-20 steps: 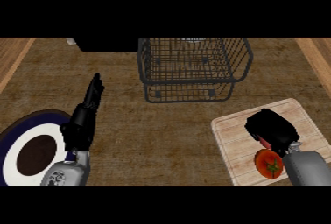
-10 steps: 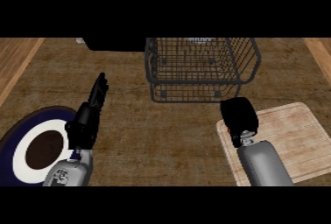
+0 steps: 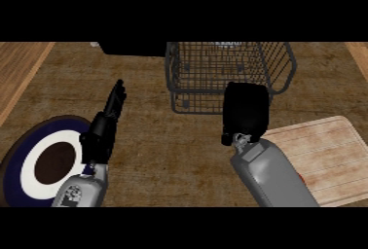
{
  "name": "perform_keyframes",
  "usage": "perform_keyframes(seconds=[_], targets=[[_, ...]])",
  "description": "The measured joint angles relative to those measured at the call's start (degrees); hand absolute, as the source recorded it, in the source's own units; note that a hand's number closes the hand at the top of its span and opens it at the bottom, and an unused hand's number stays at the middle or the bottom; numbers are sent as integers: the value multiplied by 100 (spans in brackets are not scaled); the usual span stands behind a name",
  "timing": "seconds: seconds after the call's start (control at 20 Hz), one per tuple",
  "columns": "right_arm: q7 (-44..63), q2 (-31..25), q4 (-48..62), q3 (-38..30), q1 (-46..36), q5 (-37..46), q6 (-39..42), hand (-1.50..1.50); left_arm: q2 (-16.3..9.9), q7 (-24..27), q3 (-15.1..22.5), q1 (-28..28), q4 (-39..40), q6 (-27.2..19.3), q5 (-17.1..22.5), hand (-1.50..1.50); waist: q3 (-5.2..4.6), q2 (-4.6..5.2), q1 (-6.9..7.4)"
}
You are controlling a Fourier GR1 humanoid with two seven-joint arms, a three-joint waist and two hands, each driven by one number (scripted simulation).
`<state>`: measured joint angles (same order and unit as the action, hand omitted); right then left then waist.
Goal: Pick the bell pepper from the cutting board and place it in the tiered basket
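The right hand (image 3: 247, 111) has swung off the cutting board (image 3: 325, 155) to the tiered basket (image 3: 229, 68) at upper centre, back facing us, fingers unreadable. The bell pepper, gone from the board, is presumably hidden inside it.

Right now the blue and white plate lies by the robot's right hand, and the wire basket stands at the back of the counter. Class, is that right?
Not quite. The head view shows the plate by the left hand, not the right hand. The wire basket does stand at the back.
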<state>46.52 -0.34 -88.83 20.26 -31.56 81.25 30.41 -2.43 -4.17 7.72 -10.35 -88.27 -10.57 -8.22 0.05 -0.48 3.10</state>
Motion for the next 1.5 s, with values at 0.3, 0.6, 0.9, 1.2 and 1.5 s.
perform_keyframes(seconds=[0.3,0.6,0.9,1.2,1.5], targets=[[1067,-34,-508,331,-1246,-960,158,150,-8,54,-37,-25,81,11,6,0,-18,-8,7],[1641,-52,-379,-11,-2348,-1892,15,150,13,165,-26,43,101,3,-9,0,-22,9,-2],[1990,-45,396,-330,-3323,-2598,-448,150,0,165,-102,-71,184,7,4,0,-21,41,-14],[1917,-34,1542,-555,-4032,-2541,-834,150,6,219,-130,-34,177,-14,-8,0,-18,62,-80],[1529,-32,2611,-856,-4279,-2110,-1107,150,-58,195,-198,81,48,16,18,0,-13,69,-149]])
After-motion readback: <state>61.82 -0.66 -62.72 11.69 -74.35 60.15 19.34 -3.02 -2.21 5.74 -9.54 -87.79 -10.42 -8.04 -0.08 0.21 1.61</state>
